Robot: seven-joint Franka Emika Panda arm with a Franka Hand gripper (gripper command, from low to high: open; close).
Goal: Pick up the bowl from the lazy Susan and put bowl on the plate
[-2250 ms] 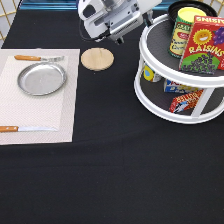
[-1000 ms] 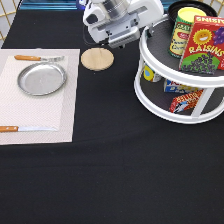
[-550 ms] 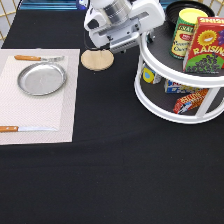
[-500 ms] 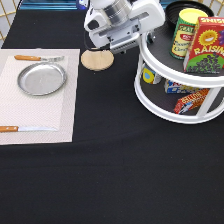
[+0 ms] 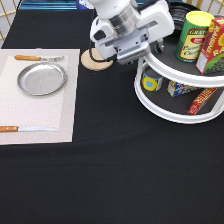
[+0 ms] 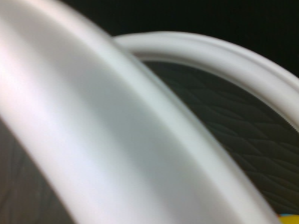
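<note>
The gripper (image 5: 136, 46) hangs over the exterior view's left edge of the lazy Susan (image 5: 170, 118), right at its upper tier's rim. The hand's white body hides what is below it. Much of the glossy black bowl (image 5: 179, 8) shows at the back of the upper tier, partly hidden behind the hand and the can. The silver plate (image 5: 42, 78) lies empty on a pale placemat (image 5: 35, 112) at the exterior view's left. The wrist view shows the lazy Susan's white rims (image 6: 131, 150) and its dark grey surface (image 6: 228, 130) from very close.
A green can (image 5: 192, 35) and a red raisin box (image 5: 214, 44) stand on the upper tier. Small packets (image 5: 180, 89) sit on the lower tier. A wooden coaster (image 5: 92, 62) lies beside the hand. A fork (image 5: 35, 58) and a knife (image 5: 20, 129) lie on the placemat.
The hand has moved down and to the exterior view's right, onto the upper tier's left rim. The can and box on top have shifted slightly right.
</note>
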